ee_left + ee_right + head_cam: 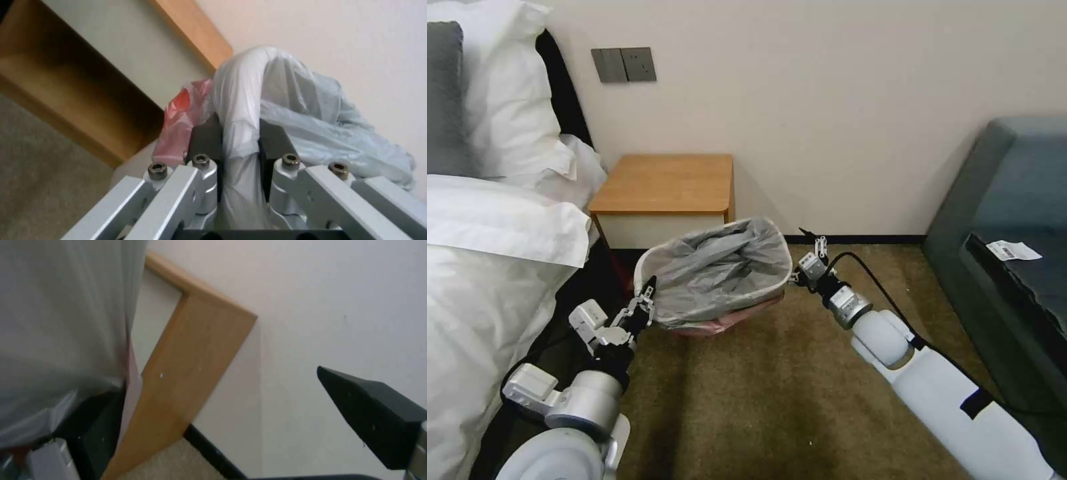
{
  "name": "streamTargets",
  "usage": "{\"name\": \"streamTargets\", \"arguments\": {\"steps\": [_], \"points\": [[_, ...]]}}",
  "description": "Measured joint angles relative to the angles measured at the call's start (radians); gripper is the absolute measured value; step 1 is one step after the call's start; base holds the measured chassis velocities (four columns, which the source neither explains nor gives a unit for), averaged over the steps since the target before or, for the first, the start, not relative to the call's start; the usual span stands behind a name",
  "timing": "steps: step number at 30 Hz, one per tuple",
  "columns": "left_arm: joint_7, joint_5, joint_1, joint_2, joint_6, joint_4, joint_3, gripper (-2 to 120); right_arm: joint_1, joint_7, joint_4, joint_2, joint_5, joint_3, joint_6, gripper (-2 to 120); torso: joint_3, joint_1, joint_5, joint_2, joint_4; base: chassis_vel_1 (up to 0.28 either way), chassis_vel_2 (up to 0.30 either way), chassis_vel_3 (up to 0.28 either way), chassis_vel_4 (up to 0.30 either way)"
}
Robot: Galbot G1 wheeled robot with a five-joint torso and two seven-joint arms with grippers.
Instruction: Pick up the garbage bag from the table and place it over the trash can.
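1. Nearest me, at 7 o'clock in the head view, I see the left arm reaching forward. The left gripper [647,297] sits at the near-left rim of the trash can [644,267].
2. In the left wrist view, the left gripper's [240,140] fingers [205,140] are clamped together on a fold of the garbage bag [249,100]; the pink band shows just beside them.
3. At 4 o'clock the right arm extends to the can's right side. The right gripper [808,257] stands just beside the rim, with its jaws apart: in the right wrist view one dark finger [373,416] stands well clear of the other, with grey bag film [58,323] against the other side.
4. At the centre, above the carpet [774,387], the garbage bag [720,267] lines the trash can, its grey film draped over the rim and its pink band hanging below the near edge.
5. At 11 o'clock behind the can stands the table [667,183], against the wall [840,113].
6. At 9 o'clock lies a bed [487,227]; at 3 o'clock, a grey sofa [1007,193].
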State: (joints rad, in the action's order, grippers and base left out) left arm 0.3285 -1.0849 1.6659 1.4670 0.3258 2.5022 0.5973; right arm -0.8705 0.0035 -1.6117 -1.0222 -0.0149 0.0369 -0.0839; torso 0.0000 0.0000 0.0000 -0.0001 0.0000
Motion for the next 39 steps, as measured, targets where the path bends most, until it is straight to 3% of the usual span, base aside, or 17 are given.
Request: {"name": "streamTargets", "arguments": {"steps": [13,23,29,33,39], "points": [[0.006,-0.031,0.0,0.017,0.006,-0.003,0.001,13,0.007,0.006,0.16,-0.072,-0.047,-0.007,-0.05,100,0.0,0.0,0.0,0.0,0.0001,0.0,0.0,0.0,0.0],[0.013,-0.069,-0.04,-0.02,0.01,-0.003,0.004,13,-0.003,0.024,0.242,-0.093,-0.079,-0.02,-0.091,100,0.0,0.0,0.0,0.0,0.0001,0.0,0.0,0.0,0.0],[0.013,-0.061,-0.071,-0.046,0.01,-0.003,0.009,13,-0.033,0.05,0.174,-0.079,-0.067,-0.035,-0.103,100,0.0,0.0,-0.0001,0.0,0.0001,0.0,0.0,0.0,0.0],[0.001,-0.01,-0.114,-0.092,-0.009,-0.002,0.017,13,-0.082,0.084,0.011,-0.031,-0.016,-0.053,-0.097,100,0.0,0.0,0.0,0.0,-0.0001,0.0,0.0,0.0,0.0],[-0.009,0.03,-0.113,-0.103,-0.018,-0.011,0.012,12,-0.085,0.093,-0.076,-0.013,0.05,-0.058,-0.09,100,0.0,0.0,0.0002,0.0,0.0,0.0,0.0,0.0,0.0]]}}
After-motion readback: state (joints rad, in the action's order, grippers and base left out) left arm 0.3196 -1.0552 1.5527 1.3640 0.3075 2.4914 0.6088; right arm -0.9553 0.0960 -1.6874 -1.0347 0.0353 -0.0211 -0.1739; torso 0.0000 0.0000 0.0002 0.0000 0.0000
